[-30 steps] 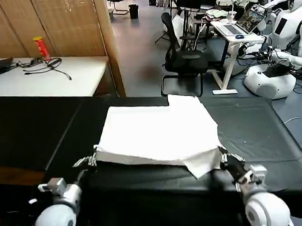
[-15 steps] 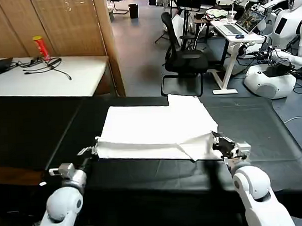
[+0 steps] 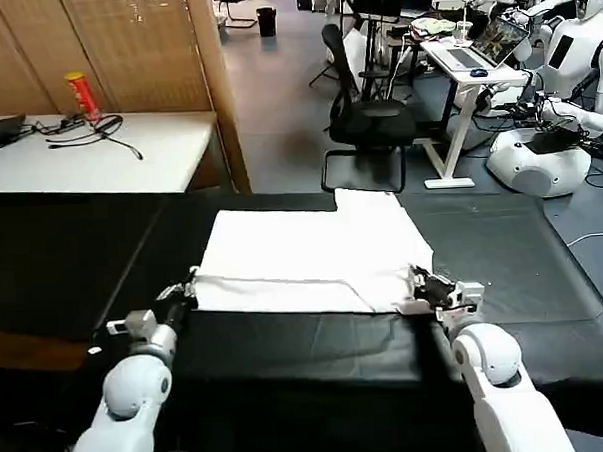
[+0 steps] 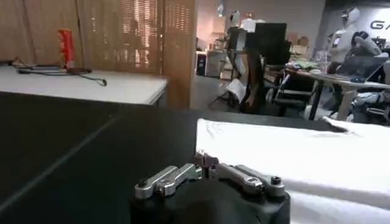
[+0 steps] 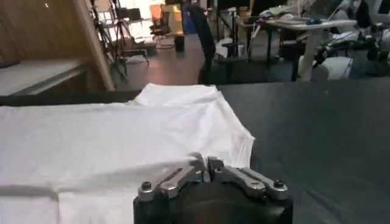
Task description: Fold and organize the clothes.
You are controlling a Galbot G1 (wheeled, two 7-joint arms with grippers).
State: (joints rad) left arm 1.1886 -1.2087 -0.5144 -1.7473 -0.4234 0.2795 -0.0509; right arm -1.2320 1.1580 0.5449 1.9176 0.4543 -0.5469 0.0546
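Observation:
The clothes are one white T-shirt (image 3: 312, 248) lying flat on the black table cloth (image 3: 514, 267), its near hem raised in a low fold. My left gripper (image 3: 187, 288) is open at the hem's left corner, and my right gripper (image 3: 417, 279) is open at the right corner. In the left wrist view the left gripper (image 4: 206, 162) is at the cloth edge, with the T-shirt (image 4: 292, 149) spreading beyond it. In the right wrist view the right gripper (image 5: 206, 163) is at a fold of the T-shirt (image 5: 122, 131). No logo shows.
Behind the black table stands a white table (image 3: 128, 158) with a red can (image 3: 78, 96) and cables. A wooden screen (image 3: 123, 44) rises at the back left. An office chair (image 3: 369, 123) and white robots (image 3: 544, 160) stand beyond the far edge.
Both grippers have moved away from me over the table, coming down and letting go of the near hem. The right corner no longer hangs low.

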